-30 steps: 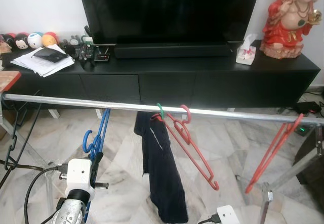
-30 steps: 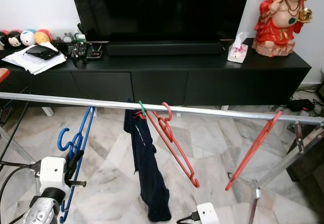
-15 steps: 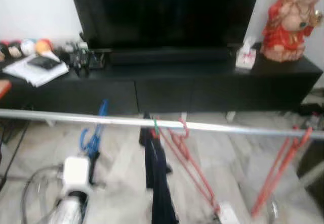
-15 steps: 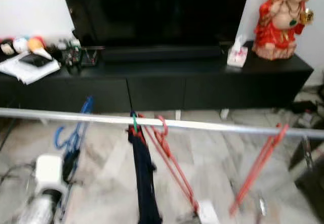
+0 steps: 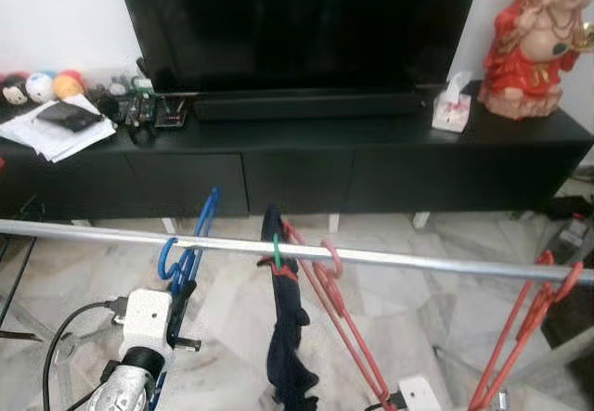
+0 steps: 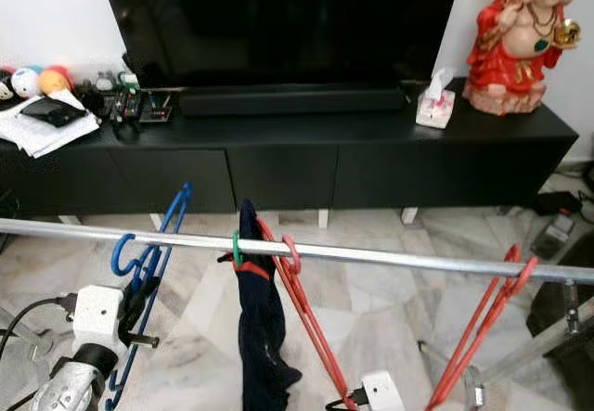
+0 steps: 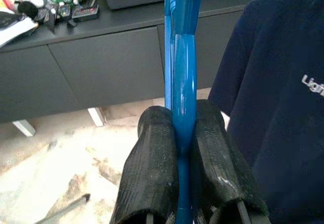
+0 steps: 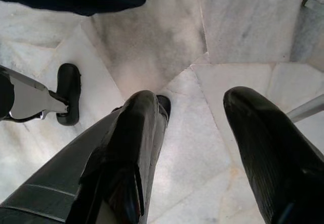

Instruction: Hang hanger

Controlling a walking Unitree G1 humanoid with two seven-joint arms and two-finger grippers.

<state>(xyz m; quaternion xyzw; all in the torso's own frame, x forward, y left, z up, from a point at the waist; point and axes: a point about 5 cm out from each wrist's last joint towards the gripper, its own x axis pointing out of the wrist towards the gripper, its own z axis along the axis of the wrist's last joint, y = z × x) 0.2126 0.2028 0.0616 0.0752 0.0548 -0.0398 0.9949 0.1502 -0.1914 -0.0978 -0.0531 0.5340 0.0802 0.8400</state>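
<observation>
A blue hanger (image 5: 190, 244) is clamped low on its body by my left gripper (image 7: 183, 133), which is shut on it. In the eye views my left gripper (image 5: 178, 298) holds the hanger upright on the near side of the silver rail (image 5: 418, 261), its hook (image 5: 167, 253) right at rail height. I cannot tell whether the hook is over the rail. A dark navy shirt (image 5: 283, 337) on a green-hooked hanger hangs just right of it. My right gripper (image 8: 195, 102) is open and points down at the marble floor.
Red hangers (image 5: 329, 276) hang beside the shirt, and another red hanger (image 5: 529, 323) hangs at the rail's right end. Behind stands a black TV console (image 5: 306, 151) with a TV, a red statue (image 5: 538, 40), a tissue box (image 5: 450, 105) and papers (image 5: 56, 133). A rack foot (image 8: 68, 92) rests on the floor.
The whole view has shifted, so the camera moved. The blue hanger's hook now sits nearer to the rail than a second ago.
</observation>
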